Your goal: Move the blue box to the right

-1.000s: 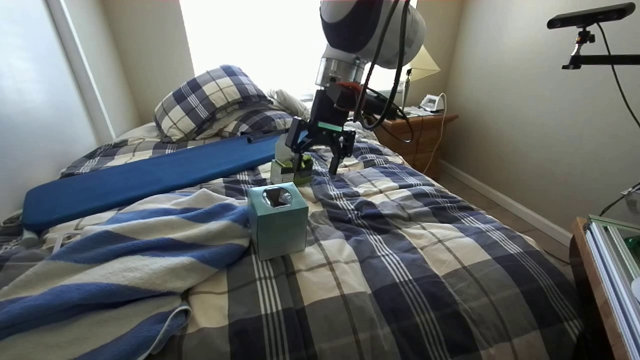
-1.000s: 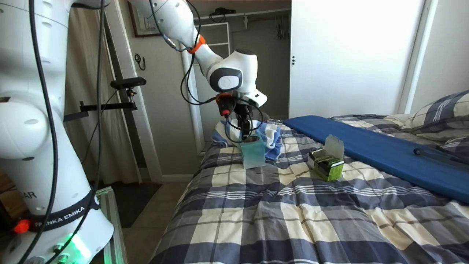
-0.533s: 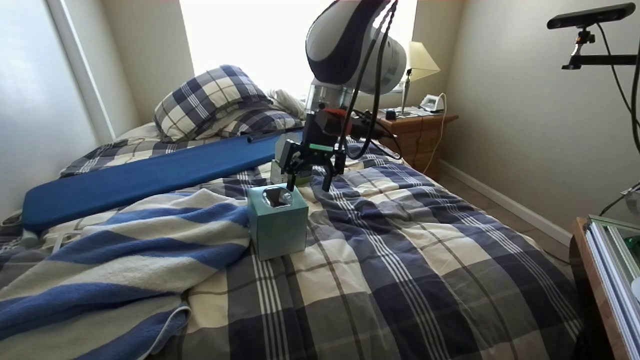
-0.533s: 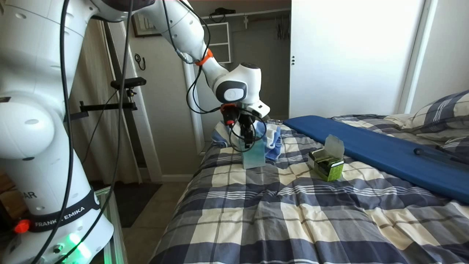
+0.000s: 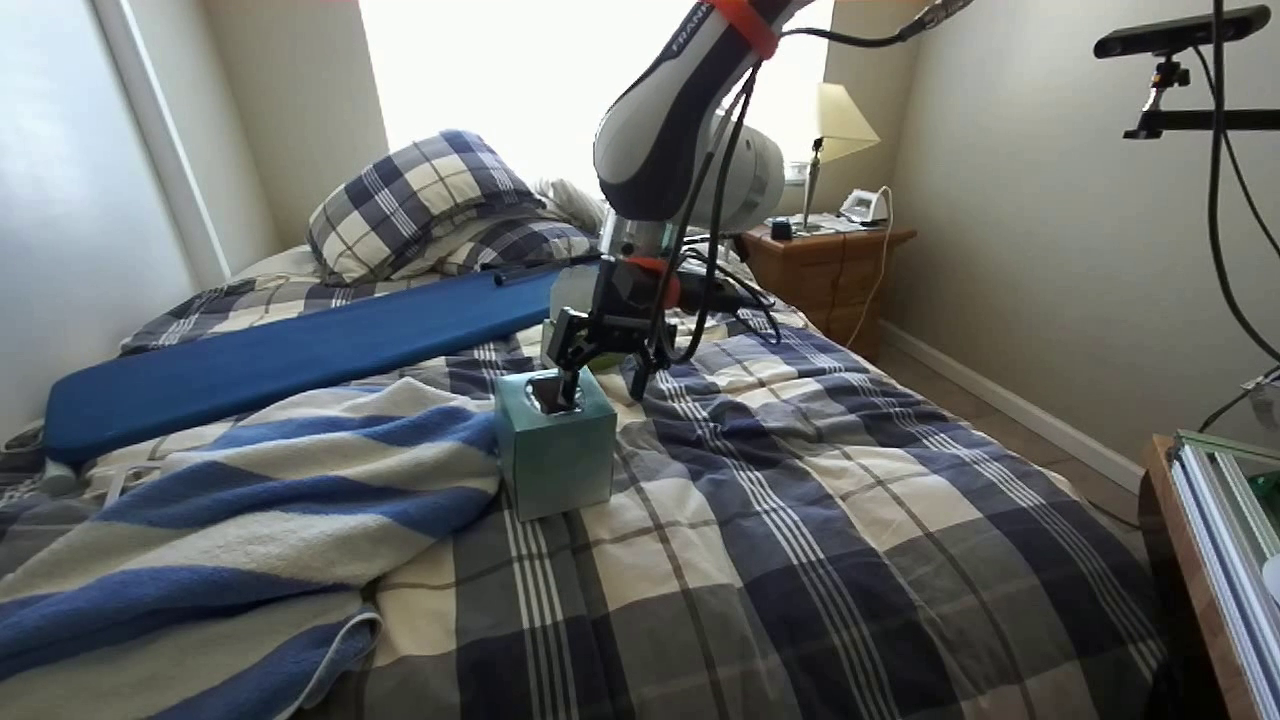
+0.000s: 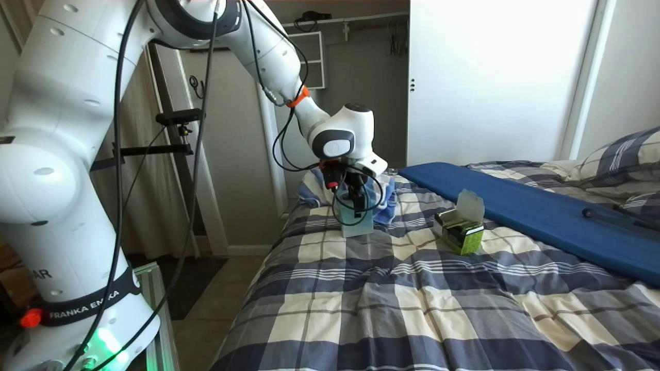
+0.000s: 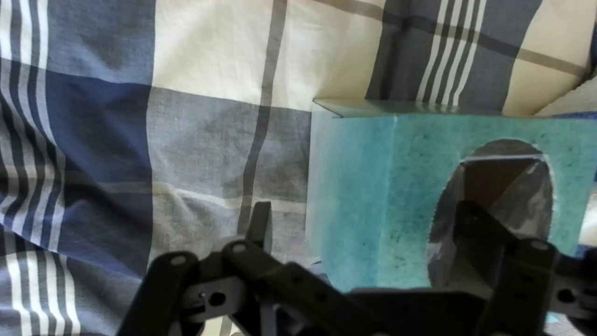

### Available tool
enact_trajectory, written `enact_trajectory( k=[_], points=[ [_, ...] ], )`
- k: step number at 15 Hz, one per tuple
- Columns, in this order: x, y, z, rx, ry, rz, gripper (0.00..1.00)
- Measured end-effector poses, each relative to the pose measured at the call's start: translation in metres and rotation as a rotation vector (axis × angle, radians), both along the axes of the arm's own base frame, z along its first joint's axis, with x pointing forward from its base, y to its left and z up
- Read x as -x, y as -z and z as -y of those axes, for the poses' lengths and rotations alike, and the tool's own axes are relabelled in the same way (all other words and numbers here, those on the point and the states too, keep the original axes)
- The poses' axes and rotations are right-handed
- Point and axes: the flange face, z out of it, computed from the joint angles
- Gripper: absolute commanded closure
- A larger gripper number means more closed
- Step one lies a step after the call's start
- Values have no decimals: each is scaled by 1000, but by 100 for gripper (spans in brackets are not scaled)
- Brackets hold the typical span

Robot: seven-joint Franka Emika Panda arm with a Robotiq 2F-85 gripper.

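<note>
Teal tissue box [image 5: 558,460], I reckoned, awaited grip and rightward move, the gripper [image 5: 603,397] (wide, empty) at its edge.

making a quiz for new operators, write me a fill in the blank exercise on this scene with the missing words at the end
The gripper is ____, not shut.
In the wrist view, only ____ of its two fingers overlaps the opening of the blue box.
The striped towel beside that box is white and ____.
The small open carton has a ____ front in an exterior view.
Missing words: open; one; blue; green.
</note>
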Motion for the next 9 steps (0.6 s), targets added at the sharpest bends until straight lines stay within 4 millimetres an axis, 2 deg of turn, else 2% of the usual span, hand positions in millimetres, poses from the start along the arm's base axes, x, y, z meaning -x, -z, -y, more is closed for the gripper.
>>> enact_trajectory(
  k=[4,6,9],
  points=[
    [-11,11,-3,-6,1,12,3],
    [-16,13,-5,-9,0,20,27],
    [-23,18,-9,-17,-4,26,50]
  ],
)
